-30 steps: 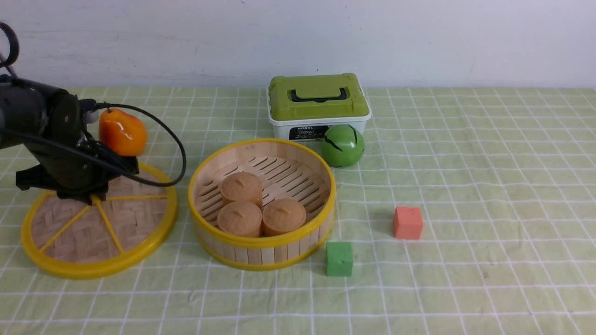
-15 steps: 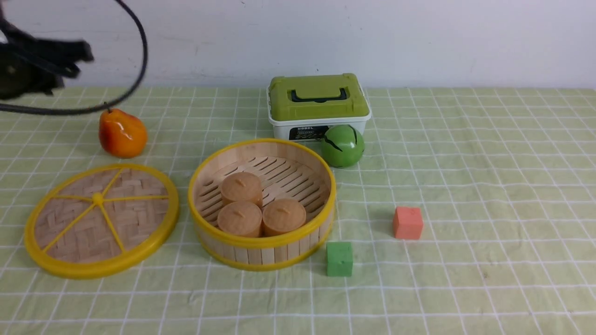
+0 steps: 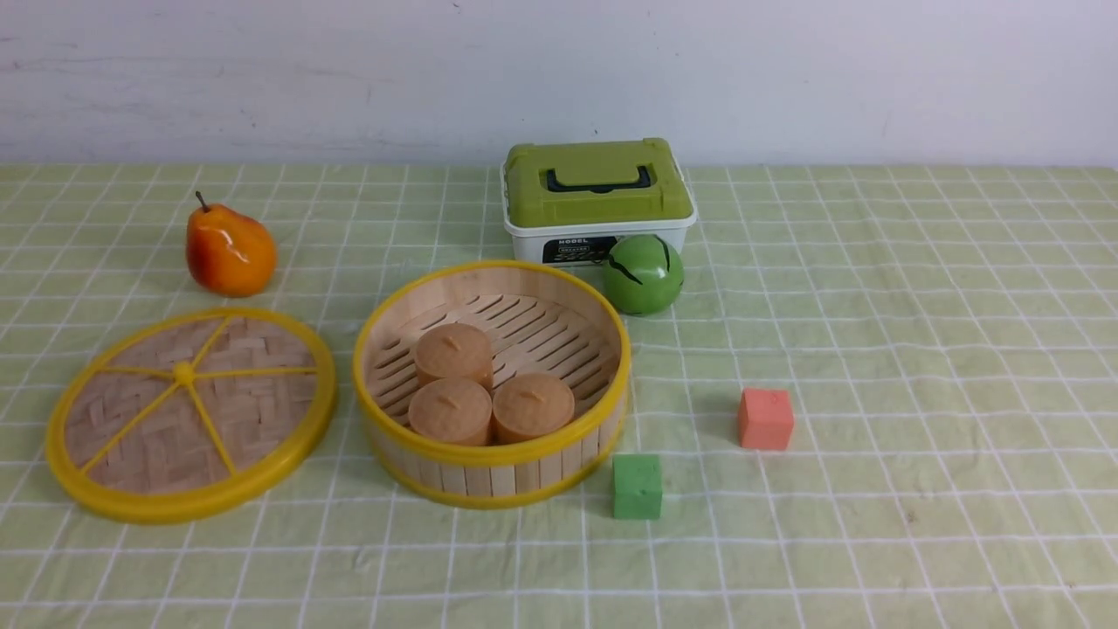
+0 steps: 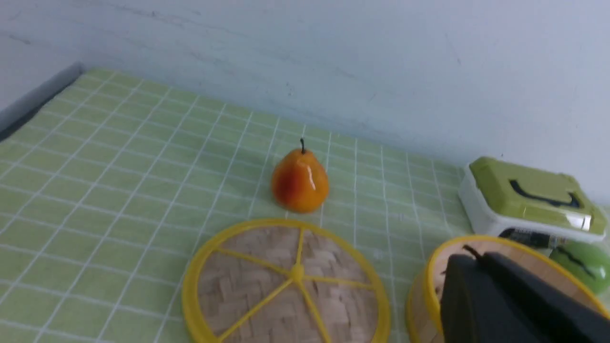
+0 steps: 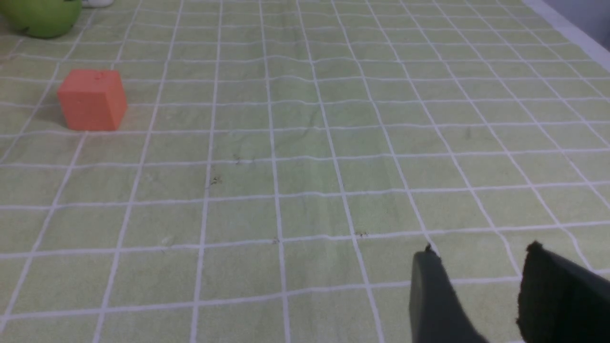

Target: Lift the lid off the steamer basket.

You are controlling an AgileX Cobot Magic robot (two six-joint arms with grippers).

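The lid (image 3: 190, 412), a woven bamboo disc with yellow rim and spokes, lies flat on the cloth just left of the steamer basket (image 3: 492, 472). The basket stands open with three tan buns (image 3: 489, 391) inside. Neither arm shows in the front view. In the left wrist view the lid (image 4: 286, 286) lies below and the basket's rim (image 4: 431, 267) is partly hidden behind my left gripper (image 4: 476, 255), whose black fingers are pressed together and hold nothing. In the right wrist view my right gripper (image 5: 480, 250) is open and empty above bare cloth.
An orange pear (image 3: 229, 251) sits behind the lid. A white box with a green lid (image 3: 596, 196) and a green ball (image 3: 643, 273) stand behind the basket. A green cube (image 3: 637, 487) and a red cube (image 3: 765, 418) lie right of the basket.
My left arm let go of the lid, rose up and to the left, and has left the front view. The lid stays flat on the cloth.
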